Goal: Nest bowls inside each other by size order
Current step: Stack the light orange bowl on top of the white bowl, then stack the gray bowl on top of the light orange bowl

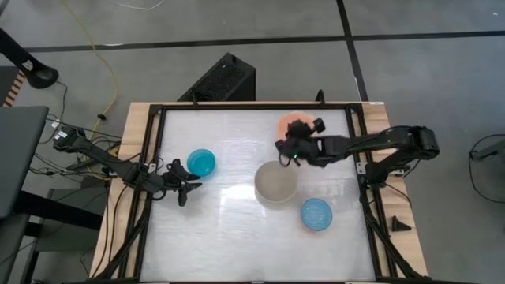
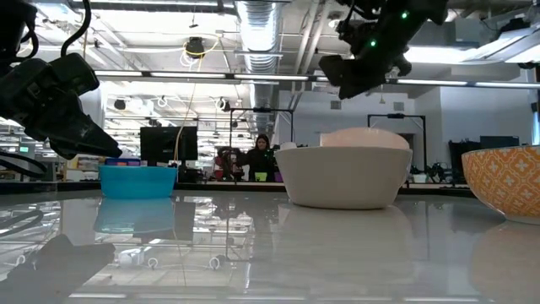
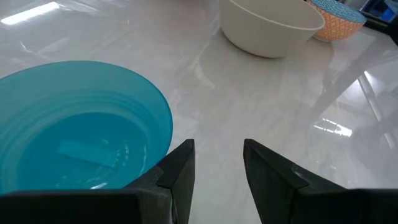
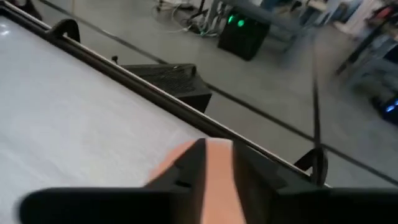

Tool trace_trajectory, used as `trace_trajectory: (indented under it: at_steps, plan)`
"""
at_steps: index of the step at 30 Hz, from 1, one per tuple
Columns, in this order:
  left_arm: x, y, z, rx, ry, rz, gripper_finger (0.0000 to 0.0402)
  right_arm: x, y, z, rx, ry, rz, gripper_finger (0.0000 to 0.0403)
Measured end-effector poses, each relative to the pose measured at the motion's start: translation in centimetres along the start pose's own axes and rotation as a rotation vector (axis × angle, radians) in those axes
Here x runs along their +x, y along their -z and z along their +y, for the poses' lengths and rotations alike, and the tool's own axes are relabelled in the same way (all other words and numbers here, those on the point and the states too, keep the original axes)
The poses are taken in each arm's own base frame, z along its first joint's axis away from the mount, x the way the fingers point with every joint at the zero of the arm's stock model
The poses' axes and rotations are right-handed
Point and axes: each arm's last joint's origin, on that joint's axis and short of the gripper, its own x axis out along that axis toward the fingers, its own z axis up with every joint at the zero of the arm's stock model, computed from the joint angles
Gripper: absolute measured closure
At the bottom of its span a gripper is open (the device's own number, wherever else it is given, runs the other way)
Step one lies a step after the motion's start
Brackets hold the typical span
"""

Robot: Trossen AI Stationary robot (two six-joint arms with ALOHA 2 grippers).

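The teal bowl (image 1: pixel 201 162) stands on the table at the left, also in the left wrist view (image 3: pixel 74 137). The grey-beige bowl (image 1: pixel 275 182) stands mid-table. The light blue bowl (image 1: pixel 316 214), orange-patterned outside (image 2: pixel 506 181), stands near right. The salmon-orange bowl (image 1: pixel 292 124) sits at the far side, half under my right gripper (image 1: pixel 286 150). That gripper is raised above it (image 2: pixel 363 72), its fingers a narrow gap apart. My left gripper (image 1: pixel 189 180) is open, low beside the teal bowl's near side. No pale pink-white bowl shows separately.
A black frame (image 1: pixel 158 106) runs around the white tabletop (image 1: pixel 229 229). The near half of the table holds only the light blue bowl. A black box (image 1: pixel 225 79) stands on the floor beyond the far edge. A person (image 2: pixel 261 156) sits far back in the room.
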Motion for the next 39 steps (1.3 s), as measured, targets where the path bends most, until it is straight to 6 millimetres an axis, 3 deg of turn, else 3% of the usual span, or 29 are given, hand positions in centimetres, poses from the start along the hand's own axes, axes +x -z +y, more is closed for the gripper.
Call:
trace_trajectory:
  at_steps: [4, 8, 17, 28, 39]
  plan:
    - [0.0, 0.0, 0.0, 0.0, 0.0, 0.0, 0.0276, 1.4, 2.3, 2.1, -0.053, 0.075, 0.007, 0.0384]
    - [0.0, 0.0, 0.0, 0.0, 0.0, 0.0, 0.0276, 2.4, 3.6, 2.9, -0.053, 0.072, 0.05, 0.0371]
    - [0.0, 0.0, 0.0, 0.0, 0.0, 0.0, 0.0276, 1.7, 3.4, 2.6, -0.027, 0.101, 0.021, 0.0384]
    - [0.0, 0.0, 0.0, 0.0, 0.0, 0.0, 0.0276, 2.6, 5.7, 3.5, -0.058, 0.099, 0.104, 0.0377]
    - [0.0, 0.0, 0.0, 0.0, 0.0, 0.0, 0.0276, 1.6, 4.5, 2.9, -0.047, 0.076, 0.08, 0.0372]
